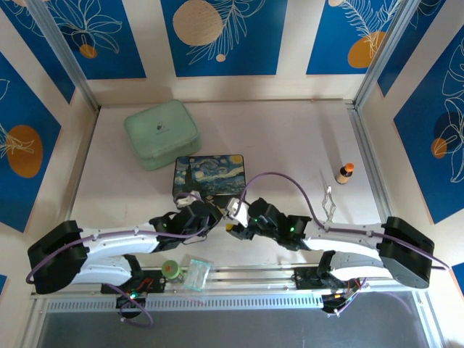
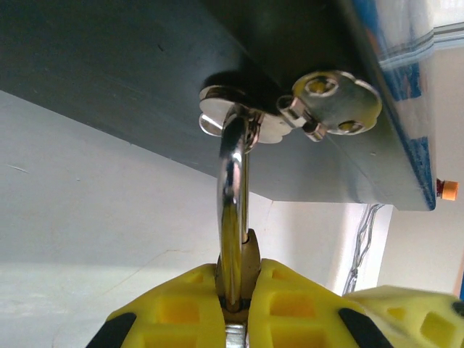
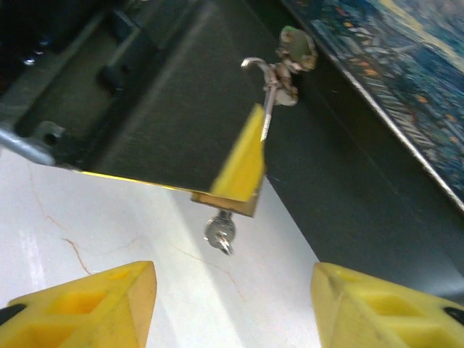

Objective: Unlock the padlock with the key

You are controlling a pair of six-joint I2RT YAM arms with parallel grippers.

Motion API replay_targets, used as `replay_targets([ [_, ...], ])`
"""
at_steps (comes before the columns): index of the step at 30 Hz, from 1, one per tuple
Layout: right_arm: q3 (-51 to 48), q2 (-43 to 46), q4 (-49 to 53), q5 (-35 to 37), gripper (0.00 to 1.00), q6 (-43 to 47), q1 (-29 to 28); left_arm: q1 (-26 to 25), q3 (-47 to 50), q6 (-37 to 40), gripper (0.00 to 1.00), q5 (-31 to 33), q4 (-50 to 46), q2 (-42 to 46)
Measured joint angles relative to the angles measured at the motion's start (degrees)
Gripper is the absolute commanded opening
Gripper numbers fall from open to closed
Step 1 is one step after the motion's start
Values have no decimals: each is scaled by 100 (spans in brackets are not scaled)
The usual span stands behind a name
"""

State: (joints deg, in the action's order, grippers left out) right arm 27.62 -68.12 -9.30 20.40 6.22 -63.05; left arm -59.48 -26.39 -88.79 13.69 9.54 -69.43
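Note:
In the left wrist view my left gripper [image 2: 243, 279] is shut on the small brass padlock [image 2: 251, 255]. Its silver shackle [image 2: 232, 181] rises through the metal hasp [image 2: 243, 119] on the dark front of the painted box [image 1: 209, 176]. In the right wrist view the padlock [image 3: 230, 201] hangs from that hasp, with a yellow finger of the left gripper across it. The silvery key [image 3: 220, 234] sticks out of the padlock's underside. My right gripper [image 3: 232, 279] is open just short of the key, its fingers [image 3: 109, 297] wide apart and touching nothing. In the top view the left gripper [image 1: 216, 212] and the right gripper [image 1: 233, 228] meet at the box's near side.
A mint-green case [image 1: 162, 134] lies behind the painted box. At the right are a small orange-capped bottle [image 1: 344, 173] and a thin silver metal object [image 1: 328, 204]. A green-lidded jar [image 1: 171, 269] and a clear plastic container [image 1: 196, 274] sit by the near rail.

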Motion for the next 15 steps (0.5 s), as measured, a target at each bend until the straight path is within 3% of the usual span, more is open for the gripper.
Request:
replay_targets([
  [6,2,-520,-343,179,47,479,-267,2,0,20,0,-22,17,0],
  [10,55,-817,-575,525,38,686,-310,17,28,35,0,-22,-17,-15],
  [15,94,-1058,-933,876,33,774,-310,17,48,35,0,-39,24,-15],
])
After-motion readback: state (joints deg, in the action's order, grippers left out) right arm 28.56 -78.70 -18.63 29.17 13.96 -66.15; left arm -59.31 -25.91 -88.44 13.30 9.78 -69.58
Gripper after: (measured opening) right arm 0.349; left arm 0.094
